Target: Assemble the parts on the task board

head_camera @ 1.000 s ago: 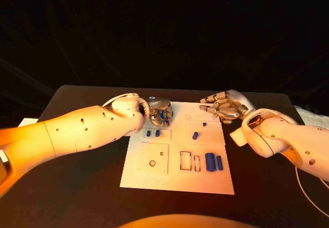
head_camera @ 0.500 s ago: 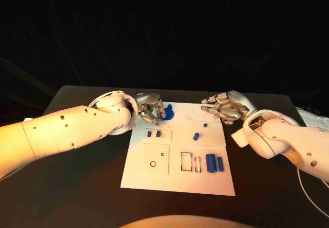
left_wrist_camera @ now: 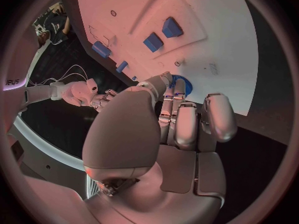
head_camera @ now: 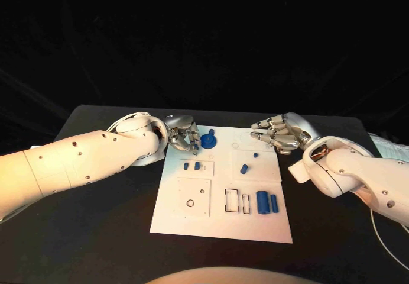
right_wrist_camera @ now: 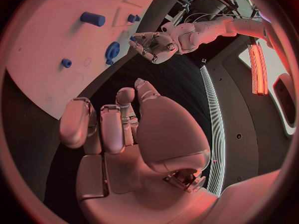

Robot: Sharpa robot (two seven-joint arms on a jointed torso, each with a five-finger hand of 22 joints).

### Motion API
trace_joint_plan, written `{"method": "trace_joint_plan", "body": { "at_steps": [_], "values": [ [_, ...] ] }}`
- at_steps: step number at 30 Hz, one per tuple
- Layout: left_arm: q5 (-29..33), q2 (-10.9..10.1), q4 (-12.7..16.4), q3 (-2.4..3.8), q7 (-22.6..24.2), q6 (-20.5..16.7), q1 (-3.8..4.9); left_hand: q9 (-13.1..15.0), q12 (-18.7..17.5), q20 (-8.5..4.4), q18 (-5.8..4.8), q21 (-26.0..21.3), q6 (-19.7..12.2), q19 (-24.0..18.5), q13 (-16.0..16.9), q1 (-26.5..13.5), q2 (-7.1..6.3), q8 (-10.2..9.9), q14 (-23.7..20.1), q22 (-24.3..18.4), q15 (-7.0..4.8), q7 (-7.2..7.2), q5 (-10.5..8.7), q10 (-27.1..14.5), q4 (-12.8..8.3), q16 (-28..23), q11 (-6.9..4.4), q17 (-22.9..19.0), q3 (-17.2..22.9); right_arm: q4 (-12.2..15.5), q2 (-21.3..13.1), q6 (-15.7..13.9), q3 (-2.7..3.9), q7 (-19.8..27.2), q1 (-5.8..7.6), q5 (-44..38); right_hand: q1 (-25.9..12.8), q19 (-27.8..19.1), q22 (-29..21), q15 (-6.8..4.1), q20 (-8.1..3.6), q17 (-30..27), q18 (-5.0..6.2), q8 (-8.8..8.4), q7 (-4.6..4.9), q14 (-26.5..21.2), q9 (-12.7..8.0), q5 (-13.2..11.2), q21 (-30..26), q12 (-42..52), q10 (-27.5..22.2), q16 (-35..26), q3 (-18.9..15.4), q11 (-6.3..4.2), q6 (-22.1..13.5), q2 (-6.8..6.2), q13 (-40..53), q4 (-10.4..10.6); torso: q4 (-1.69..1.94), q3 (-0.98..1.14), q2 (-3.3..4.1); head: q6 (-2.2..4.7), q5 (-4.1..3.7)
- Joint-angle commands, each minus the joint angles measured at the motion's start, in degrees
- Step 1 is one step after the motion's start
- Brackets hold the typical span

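The white task board [head_camera: 221, 222] lies mid-table. A blue gear [head_camera: 208, 141] sits at the board's far left corner. My left hand [head_camera: 182, 138] hovers just left of the gear, fingers bent downward, thumb tip closed up against them. In the left wrist view the gear [left_wrist_camera: 179, 84] peeks out past the fingertips [left_wrist_camera: 182, 95]. From the right wrist the gear [right_wrist_camera: 112, 50] lies a small gap away from the left hand [right_wrist_camera: 156, 41]. My right hand [head_camera: 281, 135] hangs over the board's far right corner, fingers curled in, holding nothing.
Two small blue parts [head_camera: 191, 167] stand in the left recess. A blue peg [head_camera: 244, 169] and a tiny one [head_camera: 255, 155] are in the right recess. Two blue cylinders [head_camera: 266, 202] lie beside rectangular slots [head_camera: 230, 200]. A white object [head_camera: 388, 145] sits at the table's right edge.
My left hand has drawn back to the left from over the gear, which now lies uncovered on the board. The right hand has stayed where it was.
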Motion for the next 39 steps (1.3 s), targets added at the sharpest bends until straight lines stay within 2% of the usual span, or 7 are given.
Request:
{"method": "trace_joint_plan", "body": {
  "at_steps": [1, 15, 39],
  "values": [
    [0.2, 0.1, -0.1, -0.01, -1.1, 3.1, 0.0, -0.1, -0.3, -0.14, -0.89, 0.3, 0.3, 0.0, 0.0, -0.5, 0.07, -0.3, 1.9, 0.1, -0.37, 0.09, -0.18, 0.4, -0.1, -0.3, -0.02, -0.1, 0.2, 0.0, 0.0, 0.5, 0.0, 0.4, -0.06, -0.8, 0.4, -0.1, 0.0, -0.3, 0.03, 0.0, 1.04, -0.2, -0.12, 2.6, 0.0, 0.3, -0.2, -0.1, -0.3, -0.4, 0.1, -0.06, 0.4, 0.02, 0.0, 0.4, 0.1, 0.07, -0.02, -0.16, -0.07],
    [-0.1, 0.3, -0.6, -0.12, -2.6, 5.8, -0.08, -0.1, -0.4, -0.13, -0.86, 0.2, 0.4, 0.0, 0.0, -0.8, 0.07, -0.4, 1.8, 0.0, -0.37, 0.07, -0.37, 0.6, -0.1, -0.3, -0.05, -0.2, 0.2, 0.1, 0.0, 0.4, 0.0, 0.4, -0.07, -0.8, 0.4, -0.1, 0.0, -0.29, 0.03, 0.0, 1.03, -0.2, -0.11, 2.6, 0.0, 0.4, -0.2, 0.0, -0.3, -0.3, 0.2, -0.06, 0.4, 0.1, 0.0, 0.5, 0.0, 0.02, -0.03, -0.16, 0.06],
    [-0.3, 1.6, -1.3, -0.34, -2.9, 4.7, -0.25, -0.1, -0.5, -0.14, -0.84, 0.1, 0.4, -0.1, 0.0, -1.0, 0.12, -0.4, 1.8, 0.0, -0.38, 0.04, -0.44, 0.7, -0.1, -0.3, -0.07, -0.3, 0.3, 0.1, 0.1, 0.3, 0.0, 0.1, -0.09, -1.1, 0.7, -0.1, 0.0, -0.31, 0.03, 0.0, 1.04, -0.2, -0.13, 2.6, -0.1, 0.5, -0.2, 0.0, -0.3, -0.4, 0.3, -0.09, 0.4, 0.09, 0.0, 0.3, 0.0, 0.04, -0.02, -0.48, -0.34]
  ]
}}
